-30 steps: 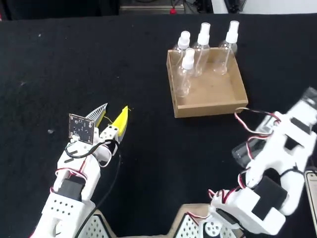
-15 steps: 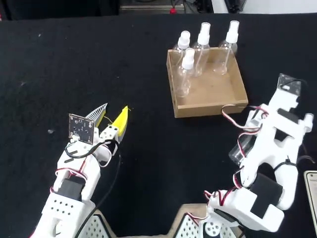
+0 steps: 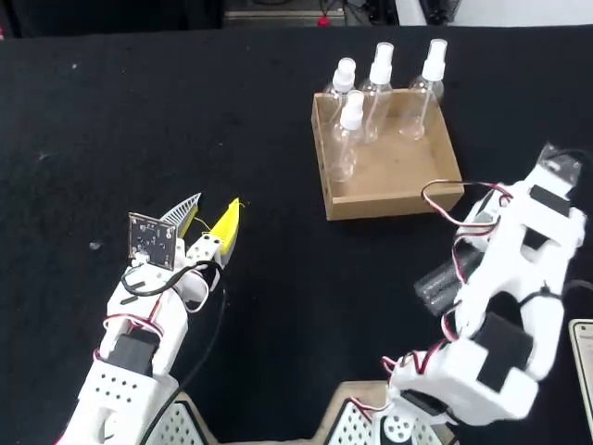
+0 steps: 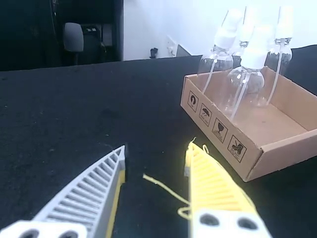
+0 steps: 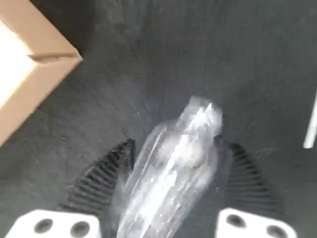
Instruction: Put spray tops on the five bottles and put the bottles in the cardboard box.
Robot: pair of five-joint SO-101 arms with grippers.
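As far as can be judged, mid-capping: right gripper (image 5: 181, 145) fingers open around the fifth bottle (image 5: 171, 168), seemingly topless, near the cardboard box (image 3: 394, 202) holding four capped bottles (image 3: 352, 130); left gripper (image 4: 156, 147) fingers wide, empty, well apart; next calls for a spray top, then boxing; black counter (image 3: 185, 111); white wall (image 4: 188, 25) behind.
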